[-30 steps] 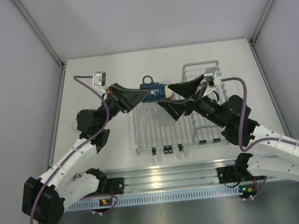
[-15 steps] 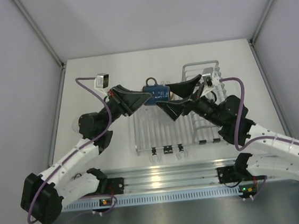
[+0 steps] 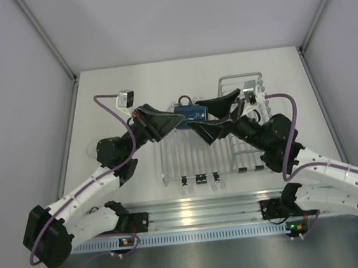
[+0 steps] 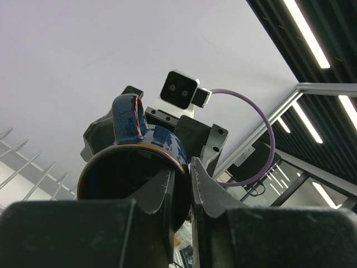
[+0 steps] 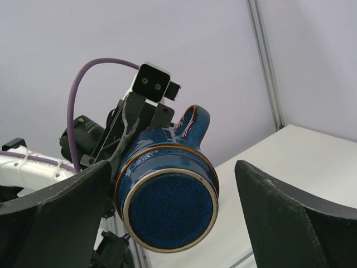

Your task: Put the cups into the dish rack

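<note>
Above the far edge of the silver wire dish rack (image 3: 188, 162), the dark blue glazed mug (image 3: 190, 110) hangs in the air on its side, handle up, its base turned toward 3 o'clock. The left gripper (image 3: 177, 118) is clamped on the rim, apparently with one finger inside the mouth. At 3 o'clock of the mug, the right gripper (image 3: 197, 115) is spread wide and empty, jaws flanking the base. This looks like a handover: the right jaws should close squarely on the body before the left lets go.
</note>
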Robot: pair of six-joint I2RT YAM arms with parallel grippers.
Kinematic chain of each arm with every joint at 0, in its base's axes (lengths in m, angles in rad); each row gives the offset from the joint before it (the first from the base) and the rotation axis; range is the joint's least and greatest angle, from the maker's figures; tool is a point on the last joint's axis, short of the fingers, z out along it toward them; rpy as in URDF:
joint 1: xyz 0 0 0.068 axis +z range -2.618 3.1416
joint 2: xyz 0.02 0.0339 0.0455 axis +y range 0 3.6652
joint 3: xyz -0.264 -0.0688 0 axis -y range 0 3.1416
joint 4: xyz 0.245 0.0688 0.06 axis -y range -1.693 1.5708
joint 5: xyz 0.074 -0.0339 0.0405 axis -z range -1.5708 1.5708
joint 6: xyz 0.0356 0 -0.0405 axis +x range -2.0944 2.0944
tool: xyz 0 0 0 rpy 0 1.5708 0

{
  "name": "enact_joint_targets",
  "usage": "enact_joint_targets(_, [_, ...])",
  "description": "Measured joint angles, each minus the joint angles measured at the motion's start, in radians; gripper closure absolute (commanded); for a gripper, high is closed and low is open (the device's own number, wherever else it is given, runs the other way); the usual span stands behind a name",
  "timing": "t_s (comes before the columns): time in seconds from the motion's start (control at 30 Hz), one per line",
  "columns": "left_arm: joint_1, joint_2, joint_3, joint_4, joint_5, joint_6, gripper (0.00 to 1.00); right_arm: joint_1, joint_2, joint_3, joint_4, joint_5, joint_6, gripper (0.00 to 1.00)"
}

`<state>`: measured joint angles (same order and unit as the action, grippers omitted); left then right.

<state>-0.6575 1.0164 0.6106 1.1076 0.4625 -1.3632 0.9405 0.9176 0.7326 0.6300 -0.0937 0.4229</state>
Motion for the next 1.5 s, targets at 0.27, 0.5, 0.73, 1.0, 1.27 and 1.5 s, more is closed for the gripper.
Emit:
enact_joint_targets(0.27, [-0.018, 0.001, 0.000, 0.002, -0.016, 0.006, 1.00, 0.000, 0.031, 0.000, 0.035, -0.052, 0.018, 0.48])
enact_joint_targets(0.5, [-0.022, 0.001, 0.000, 0.014, -0.019, 0.005, 1.00, 0.000, 0.032, 0.000, 0.043, -0.059, 0.015, 0.94])
enact_joint_targets(0.73, [-0.021, 0.002, -0.006, 0.018, -0.019, 0.006, 1.00, 0.000, 0.032, 0.000, 0.037, -0.058, 0.006, 1.00])
enact_joint_targets(1.0, [-0.024, -0.066, -0.013, -0.095, -0.033, 0.083, 0.70, 0.002, 0.037, 0.000, 0.027, -0.068, -0.002, 1.00])
enact_joint_targets(1.27, [-0.024, -0.085, -0.037, -0.149, -0.068, 0.134, 0.57, 0.002, 0.046, 0.000, -0.031, -0.030, -0.037, 1.00])
enact_joint_targets(1.5, [-0.024, -0.087, -0.040, -0.175, -0.077, 0.161, 0.54, 0.002, 0.045, 0.000, -0.056, -0.007, -0.056, 1.00])
